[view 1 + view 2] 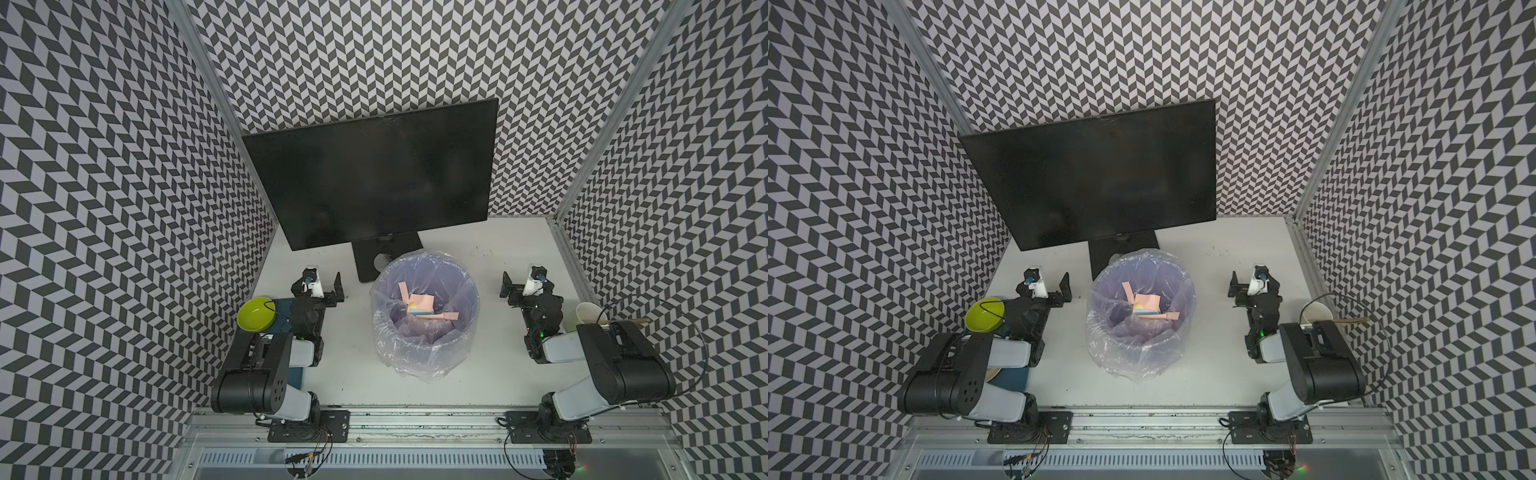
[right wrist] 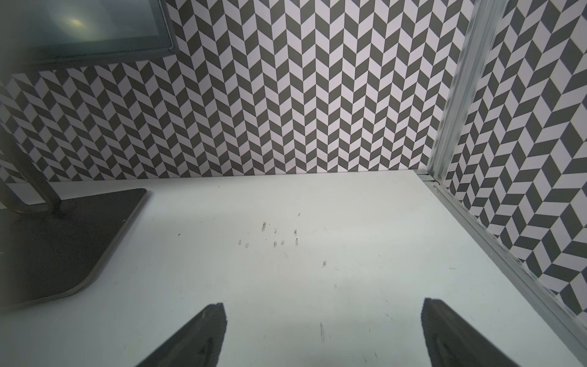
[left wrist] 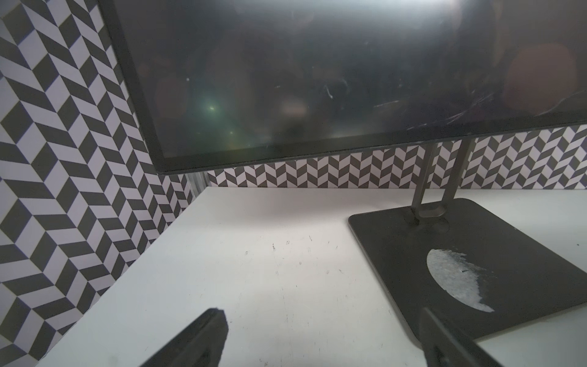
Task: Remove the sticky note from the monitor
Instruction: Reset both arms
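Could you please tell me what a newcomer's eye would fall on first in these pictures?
The black-and-white chevron walls all around strike first. Against the back wall stands the large dark monitor, with no note visible on its screen. In front of its base, a plastic-lined bin holds pink and yellow paper notes.

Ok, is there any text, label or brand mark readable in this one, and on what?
Nothing can be read.
monitor: tiny light mark on its lower edge, too small to read.
paper slips in the bin: no writing can be made out.
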Tool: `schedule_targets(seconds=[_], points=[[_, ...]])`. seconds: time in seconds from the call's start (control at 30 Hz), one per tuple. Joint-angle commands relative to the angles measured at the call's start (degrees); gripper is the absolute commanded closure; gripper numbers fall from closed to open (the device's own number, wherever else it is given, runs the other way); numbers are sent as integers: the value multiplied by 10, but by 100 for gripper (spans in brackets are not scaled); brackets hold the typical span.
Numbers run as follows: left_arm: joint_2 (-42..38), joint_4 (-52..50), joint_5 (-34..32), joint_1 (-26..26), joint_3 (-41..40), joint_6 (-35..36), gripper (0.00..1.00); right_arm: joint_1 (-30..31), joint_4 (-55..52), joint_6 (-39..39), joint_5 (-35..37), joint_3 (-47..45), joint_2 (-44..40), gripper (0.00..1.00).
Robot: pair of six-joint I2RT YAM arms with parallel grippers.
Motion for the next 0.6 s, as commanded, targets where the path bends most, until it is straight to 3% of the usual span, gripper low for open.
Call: schedule_targets(seconds=[0.0, 0.07, 0.17, 0.23, 0.37, 0.57], points=[[-50, 14, 2, -7, -17, 15, 0, -1, 37, 1, -1, -11, -31, 1], [-94, 6, -11, -10, -31, 16, 0, 0, 12, 2, 3, -16, -80, 1], [-151, -20, -23, -10, -44, 15, 0, -2, -153, 2, 16, 14, -174, 1], [-153, -17, -30, -10, -49, 13, 0, -2, -103, 18, 35, -11, -198, 1], [-111, -14, -26, -10, -33, 15, 0, -2, 26, 12, 14, -85, -176, 1], [-86, -5, -29, -10, -26, 13, 0, -2, -25, 10, 12, -8, -87, 1]])
